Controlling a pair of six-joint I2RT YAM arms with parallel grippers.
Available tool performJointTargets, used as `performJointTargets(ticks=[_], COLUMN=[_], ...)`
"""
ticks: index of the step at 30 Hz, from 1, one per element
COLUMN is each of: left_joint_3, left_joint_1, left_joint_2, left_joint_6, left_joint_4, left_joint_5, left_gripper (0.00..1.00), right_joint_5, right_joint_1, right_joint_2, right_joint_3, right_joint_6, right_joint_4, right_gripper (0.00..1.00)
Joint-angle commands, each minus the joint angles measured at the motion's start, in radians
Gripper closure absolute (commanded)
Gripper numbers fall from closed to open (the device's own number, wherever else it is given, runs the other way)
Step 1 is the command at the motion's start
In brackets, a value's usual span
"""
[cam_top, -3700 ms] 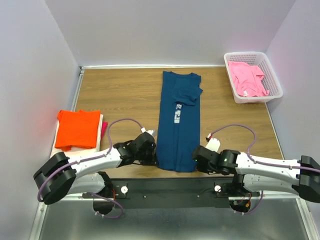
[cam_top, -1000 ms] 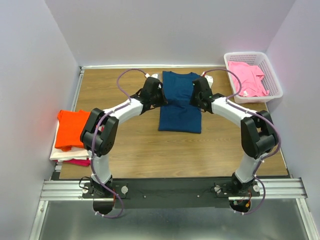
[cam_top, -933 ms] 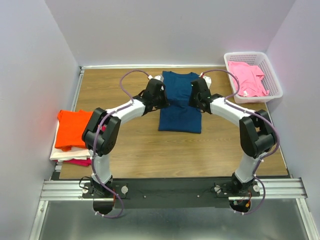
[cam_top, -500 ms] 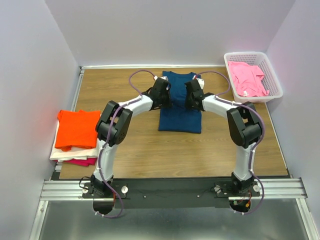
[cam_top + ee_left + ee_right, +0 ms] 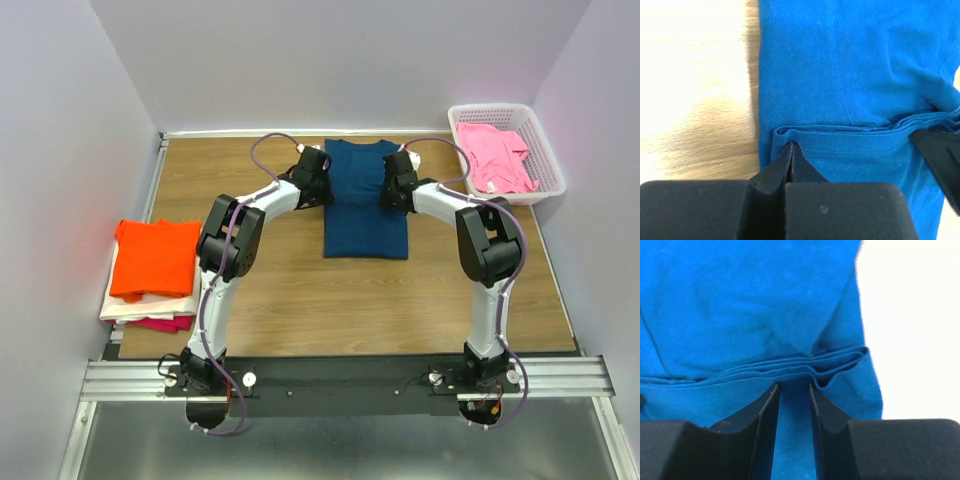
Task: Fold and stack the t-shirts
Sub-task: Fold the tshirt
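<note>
The navy t-shirt (image 5: 365,215) lies folded over on the far middle of the table, print hidden. My left gripper (image 5: 318,187) rests at its left edge about halfway along. In the left wrist view it (image 5: 791,145) is shut, tips pinched at the stitched hem of the shirt (image 5: 850,75). My right gripper (image 5: 393,190) is at the right edge. In the right wrist view it (image 5: 793,386) is open a little, with the shirt's layered hem (image 5: 750,300) at and between the jaws. An orange t-shirt (image 5: 155,255) tops a stack at the left, over white (image 5: 150,303) and magenta (image 5: 160,323).
A white lattice basket (image 5: 505,107) at the far right corner holds a pink t-shirt (image 5: 495,155). Both arms arch far out over the table's middle. Grey walls close in the left, back and right sides.
The long navy shirt has been folded over, near hem carried partway to the far end. In the last half second the grippers moved apart and the shirt shifted slightly right.
</note>
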State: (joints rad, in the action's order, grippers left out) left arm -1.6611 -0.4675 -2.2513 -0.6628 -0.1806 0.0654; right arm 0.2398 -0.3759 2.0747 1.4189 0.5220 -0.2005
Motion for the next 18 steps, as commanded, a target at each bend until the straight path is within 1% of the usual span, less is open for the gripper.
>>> performJointTargets(ticks=[1,7,10,18], left_joint_3=[-0.006,-0.008,-0.009,-0.012], left_joint_1=[0.004,0.009,0.009,0.01], left_joint_2=[-0.042,-0.036,-0.034,-0.036], left_joint_6=[0.017,0.02,0.023,0.031], left_joint_4=[-0.051,-0.049,-0.054,-0.057], left_joint_5=[-0.016,-0.013,-0.012,-0.006], left_gripper=[1.0,1.0,1.0,1.0], right_joint_5=[-0.045,-0.108,-0.152,-0.188], right_joint_1=[0.035,0.084,0.118,0.16], right_joint_2=[0.013,-0.016,-0.004,0.032], right_joint_3=[0.003,0.011,0.026,0.037], right_joint_6=[-0.008,-0.014,-0.008,0.009], right_joint_4=[-0.004,-0.004,-0.004,0.003], right_gripper=[0.62,0.62,0.62,0.62])
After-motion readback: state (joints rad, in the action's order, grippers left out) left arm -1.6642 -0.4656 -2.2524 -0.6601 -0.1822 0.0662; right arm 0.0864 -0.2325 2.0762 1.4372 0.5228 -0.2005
